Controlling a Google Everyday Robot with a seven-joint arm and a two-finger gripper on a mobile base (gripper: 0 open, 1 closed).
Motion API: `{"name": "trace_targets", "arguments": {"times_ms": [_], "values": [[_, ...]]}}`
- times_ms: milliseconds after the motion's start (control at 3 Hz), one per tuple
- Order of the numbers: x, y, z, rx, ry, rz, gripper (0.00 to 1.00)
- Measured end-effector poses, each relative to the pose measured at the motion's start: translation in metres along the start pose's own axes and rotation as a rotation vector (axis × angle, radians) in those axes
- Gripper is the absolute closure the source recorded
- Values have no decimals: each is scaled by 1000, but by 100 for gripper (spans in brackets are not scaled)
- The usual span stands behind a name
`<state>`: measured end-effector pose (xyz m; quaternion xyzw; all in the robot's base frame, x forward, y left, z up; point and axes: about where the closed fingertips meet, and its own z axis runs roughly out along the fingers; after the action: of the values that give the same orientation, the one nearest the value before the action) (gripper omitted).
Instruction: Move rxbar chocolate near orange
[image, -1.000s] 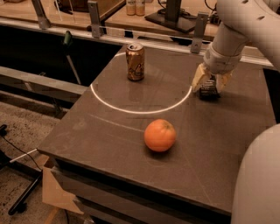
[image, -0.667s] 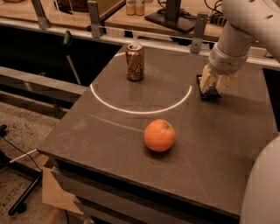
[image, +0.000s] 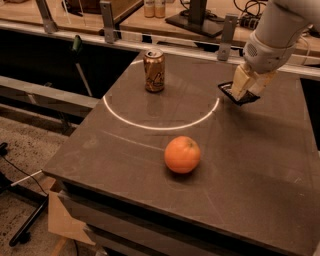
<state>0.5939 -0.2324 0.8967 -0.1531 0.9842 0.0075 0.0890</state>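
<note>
The orange (image: 182, 154) sits near the front middle of the dark table (image: 260, 165). The rxbar chocolate (image: 238, 94), a flat black wrapper, is at the back right, tilted and held clear of the table. My gripper (image: 246, 86) hangs from the white arm at the upper right, and its pale fingers (image: 240, 82) are closed on the bar. The bar is well behind and to the right of the orange.
A gold-brown drink can (image: 154, 70) stands upright at the back left of the table. A bright ring of light curves across the table between can, bar and orange. A metal rail (image: 165, 40) runs behind the table. The floor lies to the left.
The gripper has lifted slightly with the bar, so the black wrapper now tilts up off the table. The orange and can have not moved.
</note>
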Motion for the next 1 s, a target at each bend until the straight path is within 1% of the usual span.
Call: {"name": "trace_targets", "arguments": {"times_ms": [333, 667, 1000], "values": [[23, 21, -10, -111, 28, -177, 100], [38, 44, -23, -260, -3, -364, 100], [40, 69, -30, -393, -81, -609, 75]]}}
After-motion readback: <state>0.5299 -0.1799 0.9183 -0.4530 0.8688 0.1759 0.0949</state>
